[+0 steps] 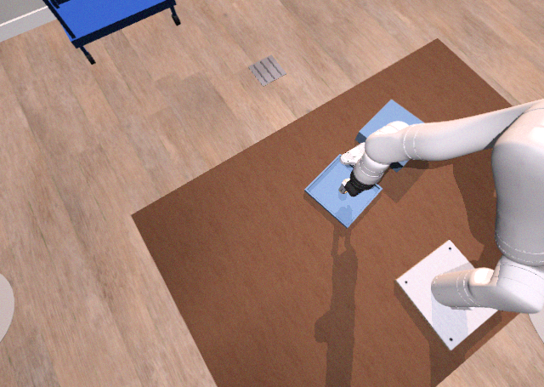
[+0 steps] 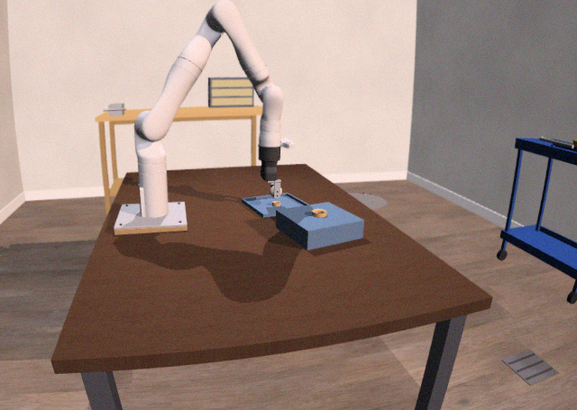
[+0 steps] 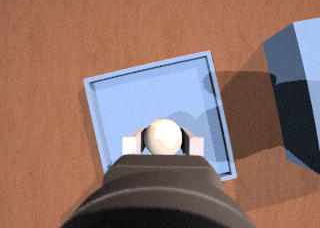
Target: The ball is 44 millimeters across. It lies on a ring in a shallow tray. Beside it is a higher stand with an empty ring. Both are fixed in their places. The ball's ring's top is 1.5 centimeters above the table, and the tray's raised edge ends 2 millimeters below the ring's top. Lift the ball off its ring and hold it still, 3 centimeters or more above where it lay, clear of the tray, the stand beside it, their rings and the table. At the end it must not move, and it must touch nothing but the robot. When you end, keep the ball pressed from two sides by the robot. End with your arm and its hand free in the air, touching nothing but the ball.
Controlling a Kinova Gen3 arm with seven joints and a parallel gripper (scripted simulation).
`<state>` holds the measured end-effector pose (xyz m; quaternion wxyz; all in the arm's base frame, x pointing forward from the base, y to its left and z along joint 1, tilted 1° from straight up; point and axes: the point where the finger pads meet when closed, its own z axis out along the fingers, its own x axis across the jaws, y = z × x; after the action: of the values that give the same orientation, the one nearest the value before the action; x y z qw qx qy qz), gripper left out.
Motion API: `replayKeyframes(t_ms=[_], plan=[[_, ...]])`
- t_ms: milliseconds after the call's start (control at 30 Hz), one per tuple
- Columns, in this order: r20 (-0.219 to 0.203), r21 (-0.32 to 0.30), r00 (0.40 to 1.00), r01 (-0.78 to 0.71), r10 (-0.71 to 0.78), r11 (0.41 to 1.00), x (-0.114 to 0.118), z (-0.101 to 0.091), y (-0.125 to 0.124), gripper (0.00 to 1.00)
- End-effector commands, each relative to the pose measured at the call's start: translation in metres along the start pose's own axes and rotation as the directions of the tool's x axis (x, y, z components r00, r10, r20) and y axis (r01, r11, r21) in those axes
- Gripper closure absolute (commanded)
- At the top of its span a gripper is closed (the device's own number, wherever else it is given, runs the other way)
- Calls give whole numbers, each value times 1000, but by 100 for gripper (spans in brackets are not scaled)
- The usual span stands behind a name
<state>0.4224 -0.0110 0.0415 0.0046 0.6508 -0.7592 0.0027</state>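
Note:
The cream ball [image 3: 162,136] sits between the two fingers of my gripper [image 3: 163,144] [image 2: 275,189] [image 1: 343,189], which is shut on it from left and right. In the exterior view the gripper hangs a little above the shallow blue tray [image 2: 258,206] [image 1: 332,205] [image 3: 145,90], and the tray's orange ring [image 2: 276,204] shows bare below it. The ball is off that ring. In the wrist view the ball hides the ring. The higher blue stand [image 2: 325,231] [image 1: 388,112] [image 3: 307,43] stands right beside the tray, with its empty orange ring [image 2: 319,212] on top.
The brown table [image 2: 233,303] [image 1: 246,264] bears the arm's white base plate [image 2: 125,222] [image 1: 423,273]. A blue cart [image 2: 540,238] [image 1: 105,9] stands off the table. A wooden side table [image 2: 186,113] stands at the back wall.

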Motion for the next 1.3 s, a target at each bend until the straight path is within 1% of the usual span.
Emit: replayKeyframes(t_ms=[0, 67, 133, 1267], plan=[[7, 20, 1000, 5, -5, 1000, -4, -15, -5, 100], [7, 20, 1000, 5, -5, 1000, -4, -22, -5, 100], [7, 20, 1000, 5, -5, 1000, -4, -25, -5, 100], [7, 20, 1000, 5, -5, 1000, -4, -25, -5, 100]])
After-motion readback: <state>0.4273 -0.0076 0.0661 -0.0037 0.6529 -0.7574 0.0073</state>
